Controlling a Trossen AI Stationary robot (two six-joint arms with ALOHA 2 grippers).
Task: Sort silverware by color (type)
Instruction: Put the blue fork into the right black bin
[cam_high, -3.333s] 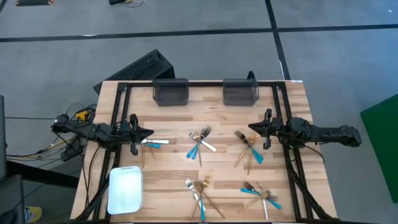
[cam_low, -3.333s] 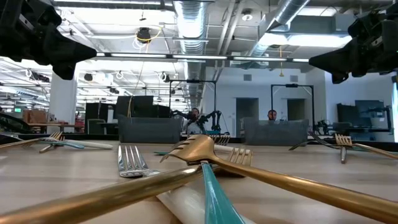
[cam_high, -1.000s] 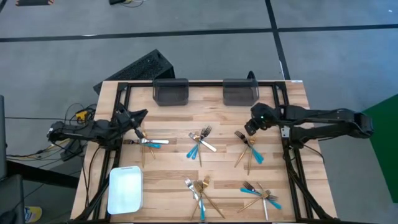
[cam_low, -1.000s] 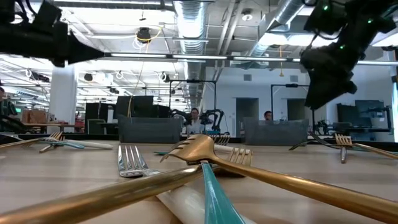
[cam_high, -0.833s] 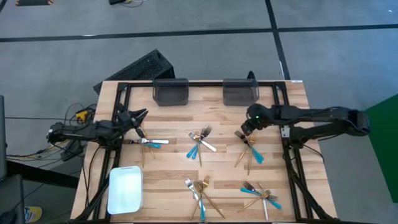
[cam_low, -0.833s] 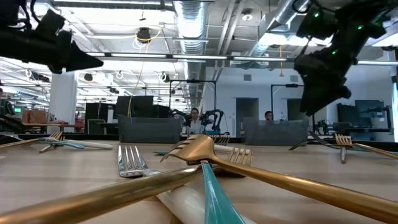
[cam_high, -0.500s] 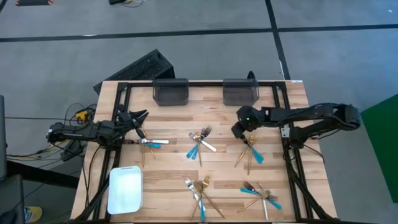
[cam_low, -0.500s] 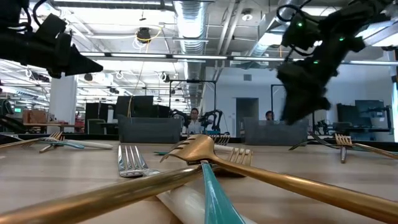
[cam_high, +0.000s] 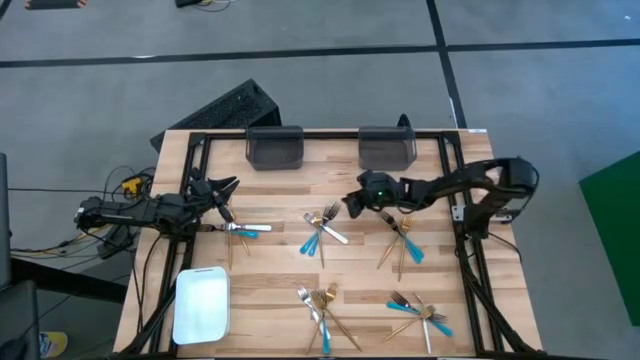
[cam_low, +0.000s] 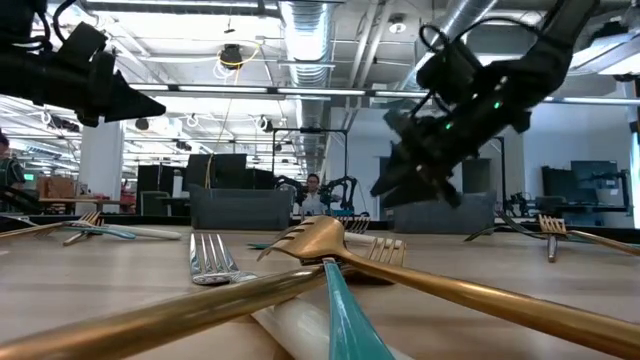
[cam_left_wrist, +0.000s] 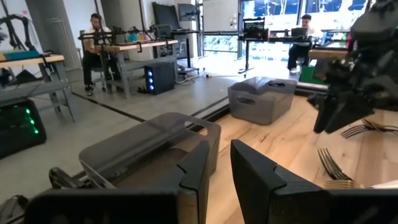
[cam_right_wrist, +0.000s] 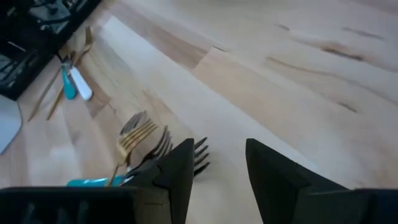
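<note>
right arm over the middle cluster

right gripper (cam_high: 351, 204) hovers with fingers spread just above the silverware (cam_high: 322, 228) at bench centre. left gripper (cam_high: 226, 190) waits at 9 o'clock, fingers slightly parted, empty. more clusters lie toward 3 and 6 o'clock.

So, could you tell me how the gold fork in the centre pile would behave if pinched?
The gold fork looks stiff and slim, probably slippery given its shine. It crosses a blue-handled fork, so lifting it may drag that one along.
</note>
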